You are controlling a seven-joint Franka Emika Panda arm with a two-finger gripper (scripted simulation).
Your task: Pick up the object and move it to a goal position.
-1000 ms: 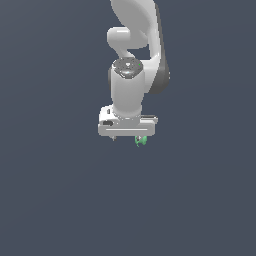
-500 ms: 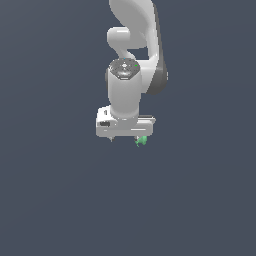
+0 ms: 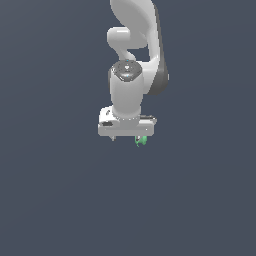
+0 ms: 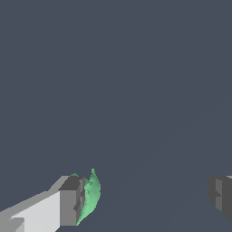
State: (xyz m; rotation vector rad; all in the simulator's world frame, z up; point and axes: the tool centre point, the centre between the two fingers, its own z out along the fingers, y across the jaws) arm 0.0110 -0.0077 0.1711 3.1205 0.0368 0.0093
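The background is a flat, unbroken slate-grey field with no edge, seam or goal marker to be seen.

In the exterior view, the white Franka arm (image 3: 134, 60) hangs down from the top, ending in the white two-fingered gripper (image 3: 127, 138). Against the pictures of a second and half a second ago, the gripper has hardly moved, and the small bright green lumpy object (image 3: 142, 141) has stayed where it was, keeping its place under the finger on the exterior view's right. That suggests the object is lying free rather than travelling with the hand.

In the wrist view, the fingers stand wide apart. The object (image 4: 89, 195) lies beyond one grey fingertip (image 4: 71, 201), partly hidden by it; the other fingertip (image 4: 221, 194) is well apart from it, with bare grey between. So the object is not clamped from both sides. Judged from this, the object is not yet grasped.
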